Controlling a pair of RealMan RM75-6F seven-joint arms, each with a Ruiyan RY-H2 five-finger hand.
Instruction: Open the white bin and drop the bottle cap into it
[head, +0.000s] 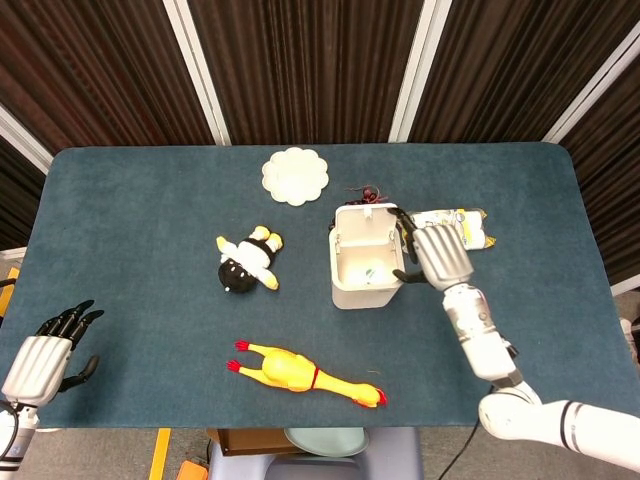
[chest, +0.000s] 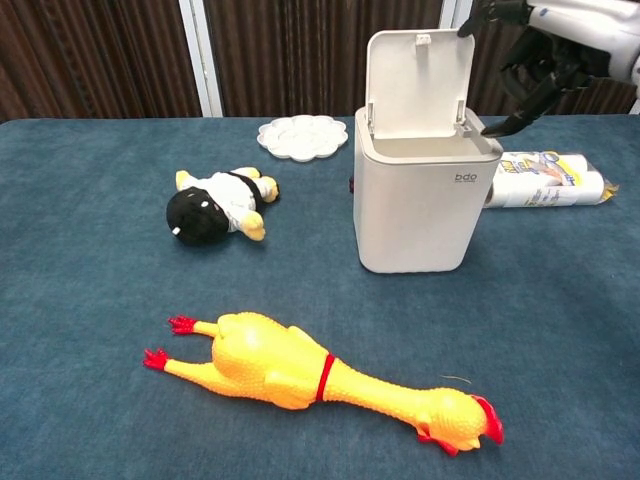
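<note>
At the far left, over the near corner of the table (head: 120, 400), the left hand (head: 45, 352) hangs with its dark fingers loosely apart and nothing in them. Moving right, a black-and-white plush toy (head: 247, 259) lies on its side on the blue cloth, and nearer the front edge a yellow rubber chicken (head: 305, 373) stretches out with its red feet to the left and its head to the right. Toward the back sits a white scalloped plate (head: 295, 175).

The white bin (head: 366, 261) stands right of centre with its lid (chest: 418, 80) tipped up and back, so the mouth is uncovered. From the head view a small pale round object, most likely the bottle cap (head: 369, 272), lies on the floor inside the bin, though it is too small to be sure of its markings; the chest view cannot see down into the bin.

The right hand (head: 436, 254) hovers just beside the bin's right rim, above it, fingers spread apart and holding nothing; in the chest view its dark fingertips (chest: 497, 126) point down toward the rim. Behind the hand, further right, a packet in clear wrap with yellow and blue print (head: 465, 226) lies on the cloth
</note>
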